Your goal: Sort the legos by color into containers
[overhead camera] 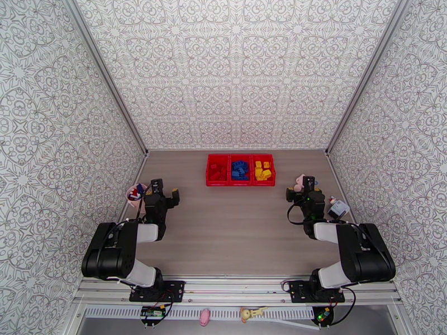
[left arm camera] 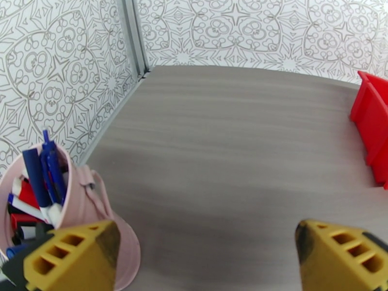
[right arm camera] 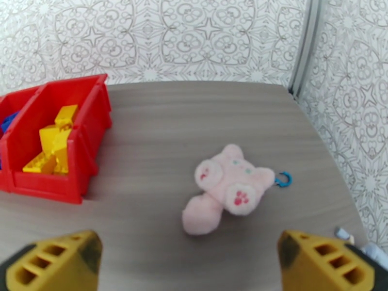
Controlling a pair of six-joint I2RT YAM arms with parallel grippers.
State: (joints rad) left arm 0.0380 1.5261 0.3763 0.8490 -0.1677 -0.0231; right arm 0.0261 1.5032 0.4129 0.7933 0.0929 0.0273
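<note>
Showing legos [overhead camera: 240, 170] lying color-sorted in the red containers [overhead camera: 240, 184], the row running crosswise ahead between the arms; left gripper [left arm camera: 206, 238] and right gripper [right arm camera: 190, 243] are gaping wide, empty, right nearer.

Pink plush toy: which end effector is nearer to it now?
Right. The right end effector sits just short of the plush toy, open; the left end effector is at the opposite side, beside the pink cup.

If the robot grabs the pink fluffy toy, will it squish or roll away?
Probably squishes: the pink plush toy looks soft and fuzzy, so it would likely flop and weigh little. It lies flat on the table, so rolling seems unlikely.
</note>
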